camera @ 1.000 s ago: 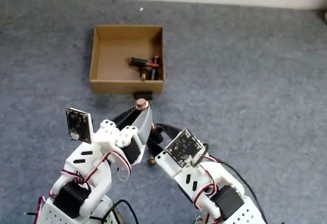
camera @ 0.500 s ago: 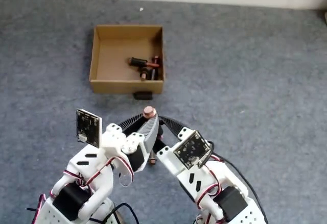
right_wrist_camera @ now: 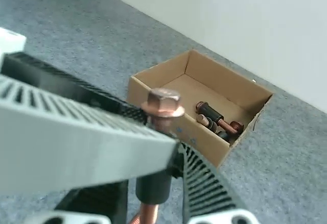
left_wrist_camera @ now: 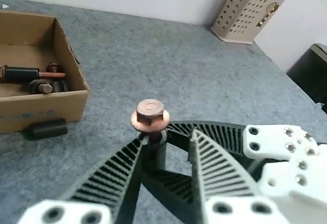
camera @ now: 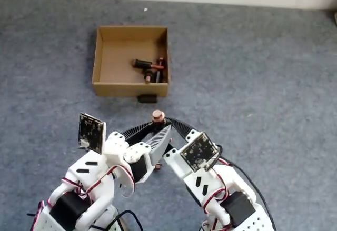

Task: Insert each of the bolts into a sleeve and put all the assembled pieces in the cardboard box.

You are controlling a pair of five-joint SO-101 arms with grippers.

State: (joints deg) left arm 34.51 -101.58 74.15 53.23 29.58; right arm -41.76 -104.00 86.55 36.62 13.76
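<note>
A copper bolt (camera: 158,116) stands upright between both grippers, its hex head on top. Its shank runs down through a black sleeve (right_wrist_camera: 153,184), and the copper tip (right_wrist_camera: 148,215) sticks out below. My left gripper (left_wrist_camera: 167,138) is part open at the bolt just under the head (left_wrist_camera: 149,116). My right gripper (right_wrist_camera: 156,158) is shut on the sleeve lower down. The cardboard box (camera: 105,86) lies beyond the grippers and holds several assembled pieces (camera: 150,67). One loose black sleeve (camera: 147,98) lies on the carpet against the box's near wall, also seen as the sleeve (left_wrist_camera: 47,129) from my left wrist.
Grey carpet (camera: 253,83) covers the whole work area, with open room to the right of the box. A beige perforated holder (left_wrist_camera: 248,9) stands by the wall far off. Both arms crowd the near middle.
The left gripper has drawn back from the box toward the arm bases and a little right and is now part open, with only the right one still holding the bolt. The loose sleeve by the box has not moved.
</note>
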